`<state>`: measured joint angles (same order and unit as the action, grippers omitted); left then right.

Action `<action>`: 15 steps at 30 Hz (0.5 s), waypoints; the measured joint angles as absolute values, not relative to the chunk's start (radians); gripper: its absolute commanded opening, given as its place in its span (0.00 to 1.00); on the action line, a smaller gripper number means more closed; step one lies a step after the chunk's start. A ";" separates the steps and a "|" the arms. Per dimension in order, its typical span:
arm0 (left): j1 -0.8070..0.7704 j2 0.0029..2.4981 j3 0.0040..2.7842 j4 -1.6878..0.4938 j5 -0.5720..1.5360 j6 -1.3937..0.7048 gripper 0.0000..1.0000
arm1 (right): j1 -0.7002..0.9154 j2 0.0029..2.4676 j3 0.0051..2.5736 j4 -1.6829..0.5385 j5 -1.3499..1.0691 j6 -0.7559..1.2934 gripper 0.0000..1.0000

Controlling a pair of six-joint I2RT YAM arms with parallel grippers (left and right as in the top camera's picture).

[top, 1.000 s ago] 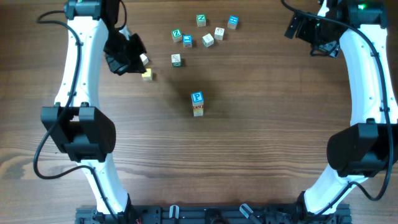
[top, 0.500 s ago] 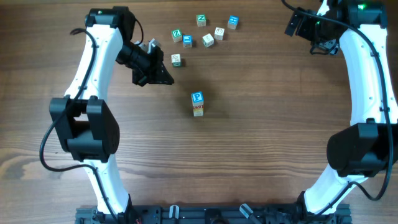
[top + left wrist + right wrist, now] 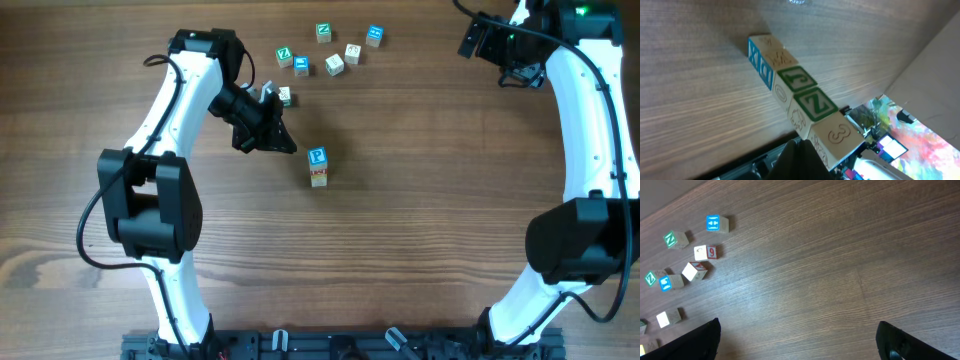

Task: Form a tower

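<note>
Just beside the closed left gripper (image 3: 284, 145) (not touching), the tower (image 3: 318, 167).

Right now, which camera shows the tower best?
Left wrist: the tower appears close, from the side, five stacked cubes showing, slightly twisted. Overhead sees only its blue P top and a sliver of side. Right wrist shows loose cubes, no tower.

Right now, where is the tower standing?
In the overhead view the tower stands near the middle of the table, just right of the left gripper, with the loose cubes scattered beyond it toward the far edge.
</note>
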<state>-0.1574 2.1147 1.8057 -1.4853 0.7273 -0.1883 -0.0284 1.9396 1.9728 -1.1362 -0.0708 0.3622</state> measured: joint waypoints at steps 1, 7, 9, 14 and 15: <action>-0.160 2.115 1.805 -1.497 0.723 -0.189 0.04 | -0.028 1.940 1.973 -1.136 -0.071 0.362 1.00; -0.199 2.115 1.805 -1.505 0.693 -0.204 0.04 | -0.028 1.940 1.973 -1.136 -0.071 0.362 1.00; -0.200 2.115 1.805 -1.505 0.685 -0.208 0.04 | -0.028 1.940 1.973 -1.136 -0.071 0.362 1.00; -0.204 2.115 1.805 -1.503 0.667 -0.227 0.04 | -0.028 1.940 1.973 -1.136 -0.071 0.362 1.00; -0.207 2.115 1.805 -1.503 0.663 -0.231 0.04 | -0.028 1.940 1.973 -1.136 -0.071 0.362 1.00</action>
